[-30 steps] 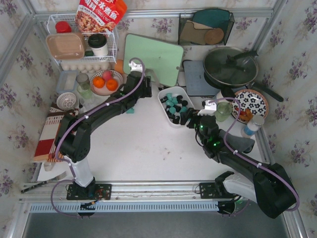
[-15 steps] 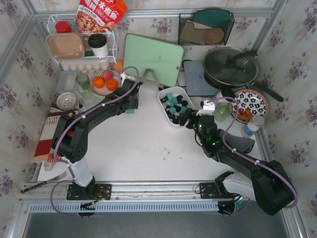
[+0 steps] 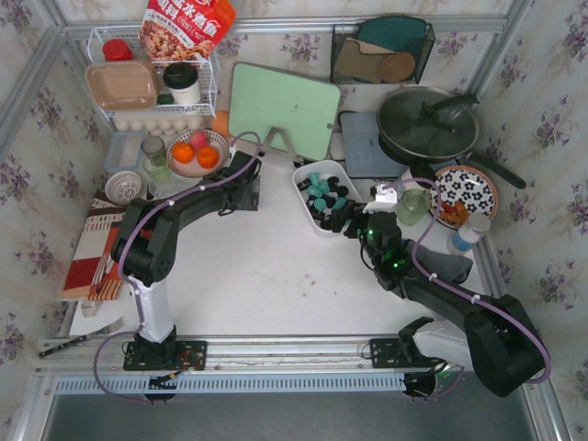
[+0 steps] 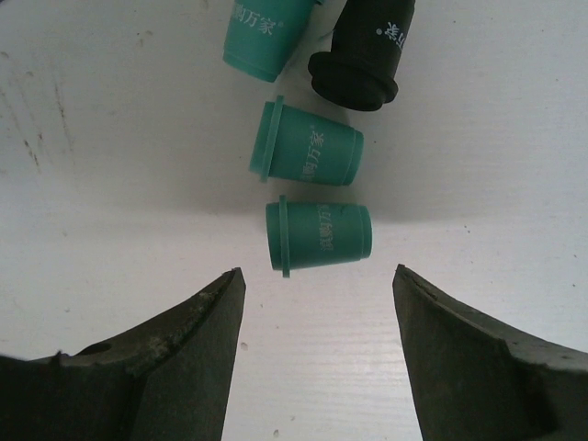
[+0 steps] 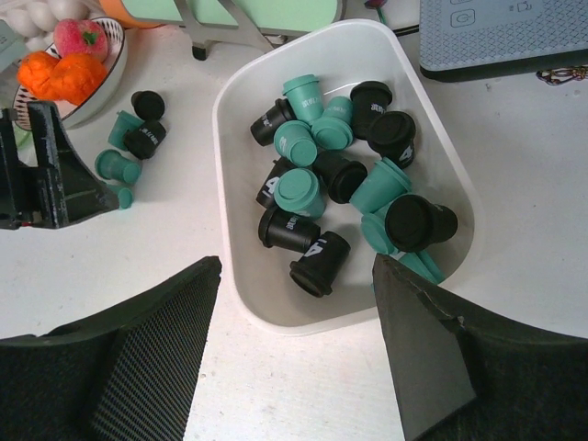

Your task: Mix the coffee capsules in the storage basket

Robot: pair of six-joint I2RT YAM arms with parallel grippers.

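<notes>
The storage basket [image 3: 300,186], a white tub, stands right of the table's middle and holds several teal and black coffee capsules [image 3: 322,193] lying jumbled together [image 5: 312,184]. My right gripper [image 3: 345,220] hovers open at the tub's near end [image 5: 296,262], holding nothing. More capsules lie loose on the table left of the tub [image 5: 129,147]. My left gripper [image 3: 239,198] is open low over them [image 4: 317,285]. A teal capsule [image 4: 319,236] lies on its side just ahead of the fingertips, with another teal one [image 4: 308,152] and a black one [image 4: 363,55] beyond.
A green cutting board [image 3: 285,106] stands propped behind the tub. A bowl of oranges [image 3: 197,152] is at the back left, below a white wire rack [image 3: 152,87]. A lidded pan [image 3: 427,124], a grey scale [image 5: 496,32] and a patterned plate [image 3: 464,193] crowd the right.
My left arm has drawn back leftward and nearer, away from the cutting board, lowering over the loose capsules. The right arm has stayed put.
</notes>
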